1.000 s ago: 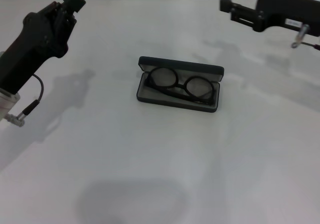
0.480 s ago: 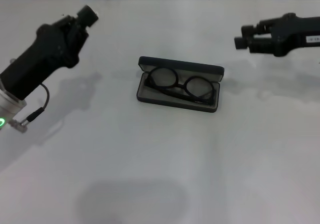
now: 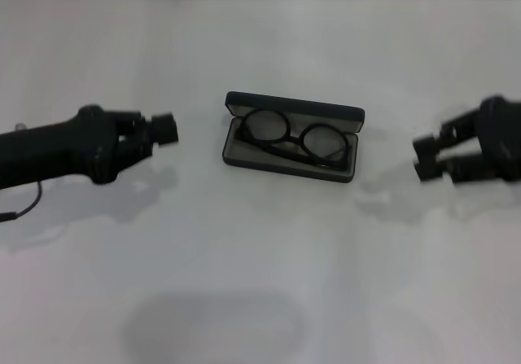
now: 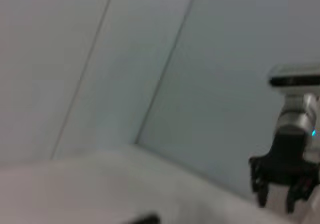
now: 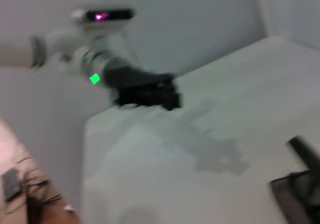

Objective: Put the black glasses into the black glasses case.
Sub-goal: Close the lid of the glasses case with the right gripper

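Both arms just moved w/in the last sec: left end effector (image 3: 167, 128) at 9 o'clock of the case (image 3: 293, 137), right end effector (image 3: 429, 159) at 3, fingers apart; left's we can't tell. Glasses (image 3: 291, 138) sit inside the open case, so we reckon it's basically done.

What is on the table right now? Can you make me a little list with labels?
glasses: thin black-framed glasses with rounded clear lenses, lying inside the case
case: flat matte black glasses case with grey lining, lid open, middle of the white table
left gripper: beside the case on the robot's left, touching nothing
right gripper: beside the case on the robot's right, holding nothing
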You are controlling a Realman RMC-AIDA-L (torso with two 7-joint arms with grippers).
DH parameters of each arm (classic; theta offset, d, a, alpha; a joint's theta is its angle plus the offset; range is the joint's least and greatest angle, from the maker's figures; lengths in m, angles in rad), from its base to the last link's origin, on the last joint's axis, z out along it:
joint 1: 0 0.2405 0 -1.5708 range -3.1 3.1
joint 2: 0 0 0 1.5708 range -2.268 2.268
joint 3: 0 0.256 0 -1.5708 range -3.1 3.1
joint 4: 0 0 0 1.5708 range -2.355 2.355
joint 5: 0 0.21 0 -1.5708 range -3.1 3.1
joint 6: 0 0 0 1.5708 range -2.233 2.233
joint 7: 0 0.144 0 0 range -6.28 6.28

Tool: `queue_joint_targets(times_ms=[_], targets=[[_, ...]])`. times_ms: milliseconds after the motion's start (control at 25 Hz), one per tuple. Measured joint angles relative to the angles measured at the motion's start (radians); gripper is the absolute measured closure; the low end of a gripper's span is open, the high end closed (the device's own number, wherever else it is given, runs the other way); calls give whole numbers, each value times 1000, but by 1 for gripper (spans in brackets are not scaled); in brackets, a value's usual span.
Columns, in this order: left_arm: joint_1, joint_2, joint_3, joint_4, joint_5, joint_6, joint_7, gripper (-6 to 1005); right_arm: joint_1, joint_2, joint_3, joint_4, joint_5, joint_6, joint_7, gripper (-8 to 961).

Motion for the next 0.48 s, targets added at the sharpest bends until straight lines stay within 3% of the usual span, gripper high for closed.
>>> queue_joint_targets(times_ms=[160,320,480], targets=[[-4,2,-19,67,102,-14,-119,956,-59,39,19,4,0,-33,-83,613],[-22,-4,-68,75,167,-19,-135,827,-105,83,48,6,-11,-19,-122,607],[-33,-6,-80,77,183,-33,-139,676,-125,104,62,10,-14,-3,-150,550]])
